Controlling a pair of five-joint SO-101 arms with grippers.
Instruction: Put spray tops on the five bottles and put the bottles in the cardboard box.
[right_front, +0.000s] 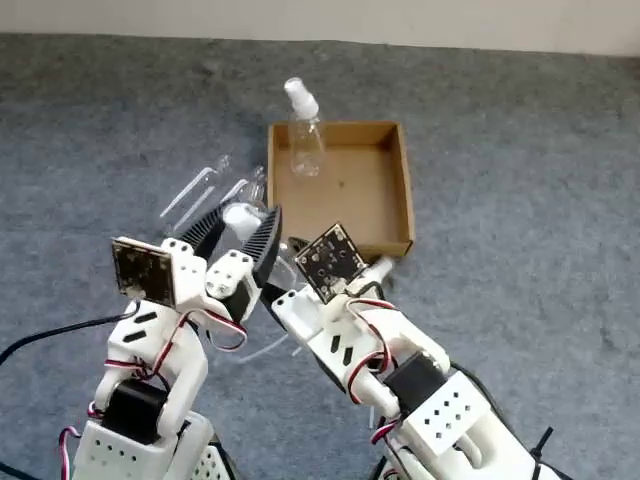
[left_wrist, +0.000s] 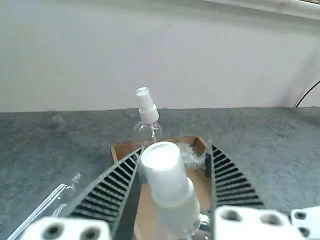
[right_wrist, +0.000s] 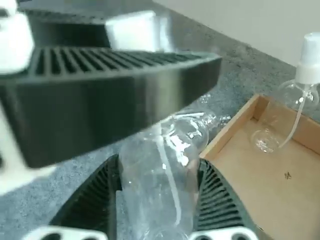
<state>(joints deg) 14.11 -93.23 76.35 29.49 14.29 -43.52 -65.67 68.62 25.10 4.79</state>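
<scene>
My left gripper is part open around a white spray top, held upright just in front of the cardboard box. The right gripper is shut on a clear bottle with the top's tube inside, right beside and below the left one. A black finger of the left gripper crosses close in front of this bottle. One bottle with a spray top stands in the box's far left corner.
Other clear bottles lie on the grey carpet left of the box. Carpet to the right of the box is bare. Both arm bases crowd the near edge.
</scene>
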